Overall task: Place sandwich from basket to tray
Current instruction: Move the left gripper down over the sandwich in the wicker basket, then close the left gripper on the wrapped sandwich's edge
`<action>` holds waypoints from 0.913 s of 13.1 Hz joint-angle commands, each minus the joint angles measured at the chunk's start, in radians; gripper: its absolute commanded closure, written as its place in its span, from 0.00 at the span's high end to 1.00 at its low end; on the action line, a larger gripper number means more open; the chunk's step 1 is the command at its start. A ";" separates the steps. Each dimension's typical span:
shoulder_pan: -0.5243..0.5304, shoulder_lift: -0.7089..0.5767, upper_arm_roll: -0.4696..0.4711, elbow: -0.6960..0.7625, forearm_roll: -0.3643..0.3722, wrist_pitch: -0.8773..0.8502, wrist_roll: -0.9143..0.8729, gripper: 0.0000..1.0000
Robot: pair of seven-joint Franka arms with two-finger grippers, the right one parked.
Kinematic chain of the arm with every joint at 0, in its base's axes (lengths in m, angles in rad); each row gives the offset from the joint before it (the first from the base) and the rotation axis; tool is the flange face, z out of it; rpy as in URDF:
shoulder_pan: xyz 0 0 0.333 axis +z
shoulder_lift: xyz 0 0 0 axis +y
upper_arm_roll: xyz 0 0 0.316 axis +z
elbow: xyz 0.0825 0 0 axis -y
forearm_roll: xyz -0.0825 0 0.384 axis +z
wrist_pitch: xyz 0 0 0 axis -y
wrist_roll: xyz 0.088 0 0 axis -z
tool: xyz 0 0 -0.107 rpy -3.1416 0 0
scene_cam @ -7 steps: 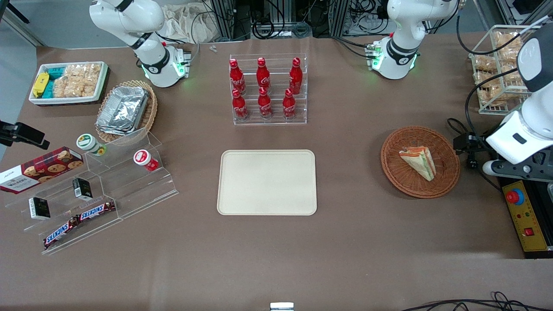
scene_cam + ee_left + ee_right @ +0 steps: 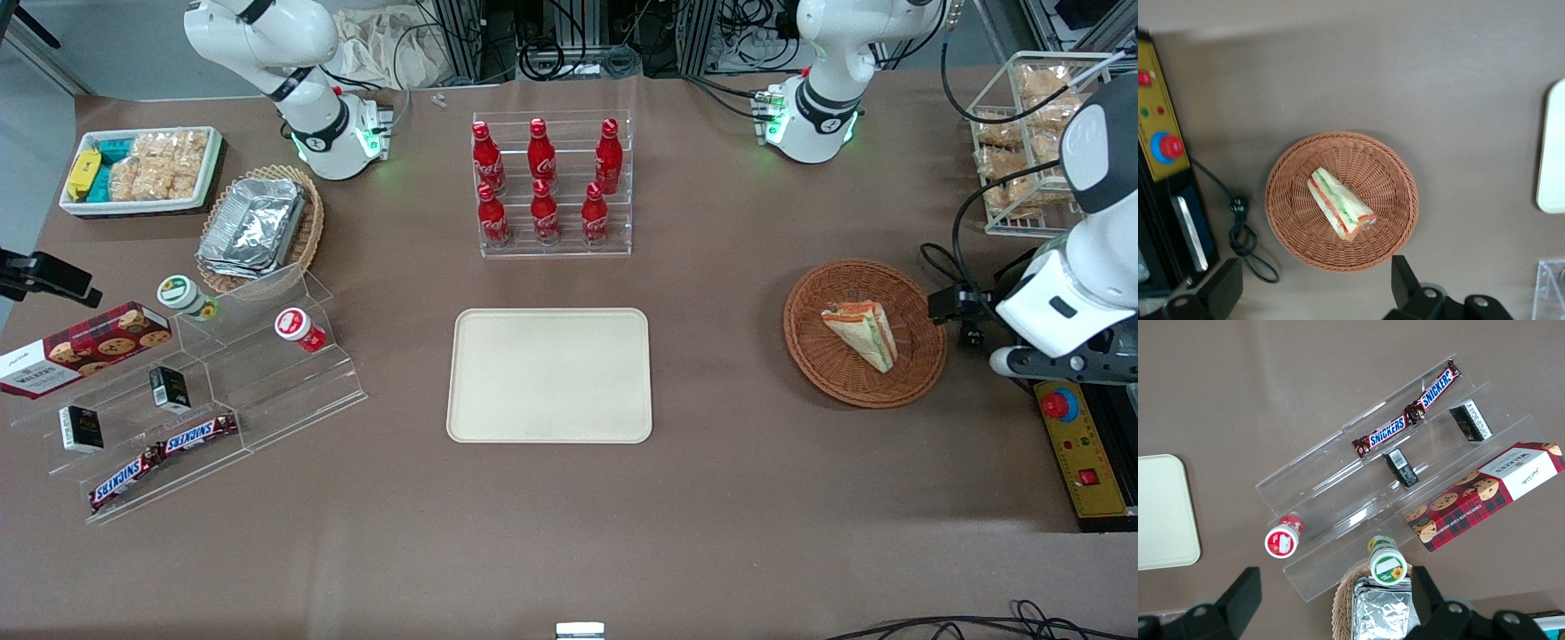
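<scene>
Jaws apart, gripper [image 2: 1313, 290] above sandwich [image 2: 1340, 212]

- Even, bright overhead light falls on the brown tabletop [image 2: 711, 498], casting soft, faint shadows.
- The foil containers [image 2: 253, 222] show mild glare.
- The front view is sharp.
- A broad dim shadow band lies at 12 o'clock of the basket [image 2: 1341, 200] in the left wrist view.

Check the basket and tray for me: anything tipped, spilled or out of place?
Nothing stands out. The sandwich lies intact in the basket, the tray sits flat, and the tool hovers open above the basket's edge.
</scene>
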 commanded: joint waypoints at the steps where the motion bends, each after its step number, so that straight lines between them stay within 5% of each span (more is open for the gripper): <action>1: 0.005 0.016 0.000 -0.061 0.002 0.076 -0.252 1.00; 8: 0.056 -0.028 0.006 -0.427 -0.010 0.404 -0.405 1.00; 12: 0.057 -0.007 0.006 -0.527 -0.007 0.450 -0.566 1.00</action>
